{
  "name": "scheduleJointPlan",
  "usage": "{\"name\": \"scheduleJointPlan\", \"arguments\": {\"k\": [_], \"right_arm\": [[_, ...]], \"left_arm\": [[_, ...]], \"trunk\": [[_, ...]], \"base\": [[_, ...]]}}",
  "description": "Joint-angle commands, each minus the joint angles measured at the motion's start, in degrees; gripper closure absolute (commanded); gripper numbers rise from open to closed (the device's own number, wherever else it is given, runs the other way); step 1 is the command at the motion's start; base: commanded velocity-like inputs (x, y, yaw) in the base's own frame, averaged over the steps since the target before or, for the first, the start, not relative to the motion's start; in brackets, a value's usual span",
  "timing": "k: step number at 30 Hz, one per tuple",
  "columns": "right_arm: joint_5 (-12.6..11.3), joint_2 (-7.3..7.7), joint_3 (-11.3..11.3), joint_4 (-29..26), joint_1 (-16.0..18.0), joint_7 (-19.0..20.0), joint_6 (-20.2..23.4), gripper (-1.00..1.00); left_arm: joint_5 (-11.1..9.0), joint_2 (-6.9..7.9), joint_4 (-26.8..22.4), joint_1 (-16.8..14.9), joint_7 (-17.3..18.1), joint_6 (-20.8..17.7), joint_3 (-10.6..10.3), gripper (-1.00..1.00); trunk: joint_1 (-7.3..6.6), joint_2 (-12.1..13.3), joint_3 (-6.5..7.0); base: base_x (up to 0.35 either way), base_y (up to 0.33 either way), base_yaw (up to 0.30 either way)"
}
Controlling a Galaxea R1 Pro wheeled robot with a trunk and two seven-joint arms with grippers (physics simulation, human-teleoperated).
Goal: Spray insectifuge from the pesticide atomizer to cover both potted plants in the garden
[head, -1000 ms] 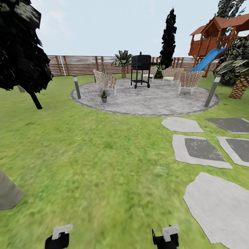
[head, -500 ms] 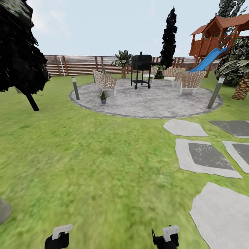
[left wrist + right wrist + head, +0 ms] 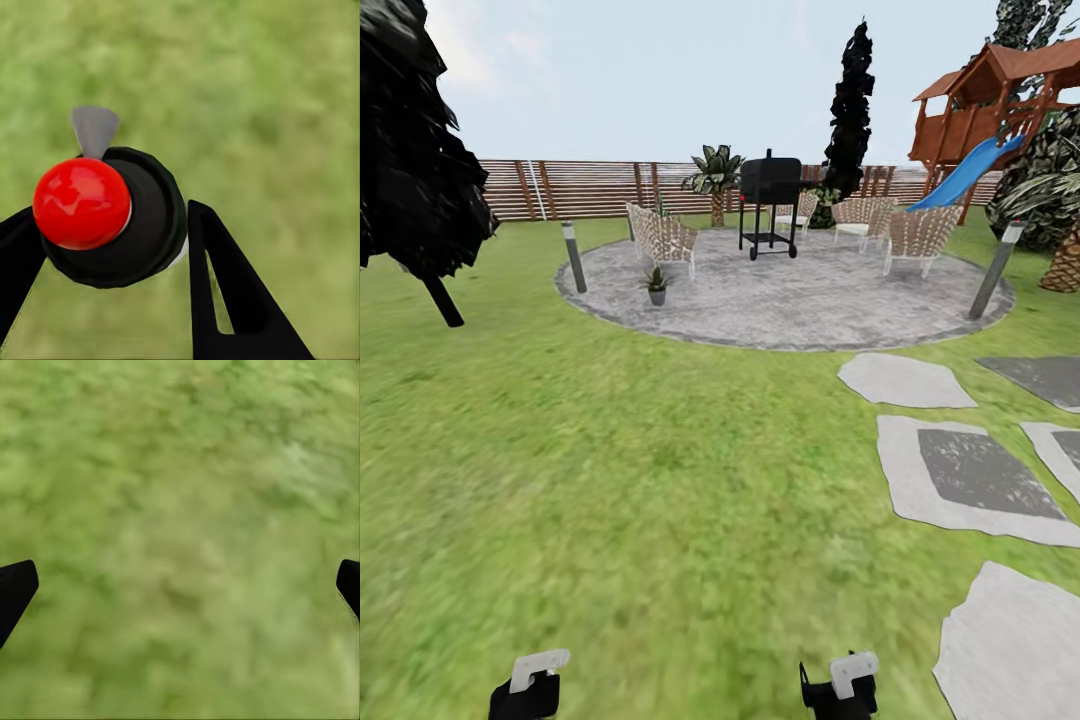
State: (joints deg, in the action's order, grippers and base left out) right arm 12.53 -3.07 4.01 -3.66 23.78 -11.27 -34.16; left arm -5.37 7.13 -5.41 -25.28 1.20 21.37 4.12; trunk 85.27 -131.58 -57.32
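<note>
Between the fingers of my left gripper (image 3: pixel 112 214) sits a round dark body with a red knob and a pale grey spout, which I take for the pesticide atomizer (image 3: pixel 142 232) seen end-on. Both fingers press its sides. My left gripper (image 3: pixel 528 690) and right gripper (image 3: pixel 840 685) hang low over the lawn. My right gripper (image 3: pixel 180 585) is wide open, with only grass between its fingers. One potted plant (image 3: pixel 657 284), a small green rosette in a grey pot, stands far ahead on the left part of the round patio (image 3: pixel 790 300). The second potted plant is out of view.
Grey stepping stones (image 3: pixel 970 480) lie on the lawn to my right. Wicker chairs (image 3: pixel 663 237), a black grill (image 3: pixel 768 205) and grey bollard lamps (image 3: pixel 572 257) stand on or around the patio. A dark tree (image 3: pixel 410 170) is at left, a play tower with a blue slide (image 3: pixel 970 160) at far right, a slatted fence (image 3: pixel 590 188) behind.
The whole view has moved forward and a little left: the patio is closer, the stepping stones have slid right, and the grey stone at lower left has left the picture. The grippers have not moved.
</note>
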Motion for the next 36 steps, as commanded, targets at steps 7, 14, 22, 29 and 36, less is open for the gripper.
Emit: {"name": "scheduleJointPlan", "arguments": {"k": [7,14,22,29,36], "right_arm": [[0.3,0.0,0.4,0.1,0.0,-0.6,0.0,-1.0],[0.4,0.0,0.4,0.1,0.0,-0.6,0.0,-1.0],[0.4,0.0,0.5,0.1,0.0,-0.6,0.0,-1.0],[0.4,0.0,0.5,0.1,0.0,-0.5,0.0,-1.0],[0.6,0.0,0.5,0.1,0.0,-0.4,0.0,-1.0]], "left_arm": [[-0.2,-0.01,0.0,0.0,0.1,0.1,0.3,1.0],[-0.2,-0.01,0.0,0.0,0.1,0.1,0.3,1.0],[-0.2,-0.01,0.0,0.0,0.1,0.1,0.3,1.0],[-0.2,-0.01,0.0,0.0,0.1,0.2,0.3,1.0],[-0.2,-0.01,0.0,0.0,0.1,0.2,0.3,1.0]], "trunk": [[0.02,0.0,-0.05],[0.02,0.0,-0.05],[0.02,0.0,-0.05],[0.02,0.0,-0.05],[0.02,0.0,-0.05]], "base": [[0.337,0.079,0.0],[0.337,0.094,0.0],[0.337,0.096,0.0],[0.337,0.096,0.0],[0.336,0.095,0.0]]}}
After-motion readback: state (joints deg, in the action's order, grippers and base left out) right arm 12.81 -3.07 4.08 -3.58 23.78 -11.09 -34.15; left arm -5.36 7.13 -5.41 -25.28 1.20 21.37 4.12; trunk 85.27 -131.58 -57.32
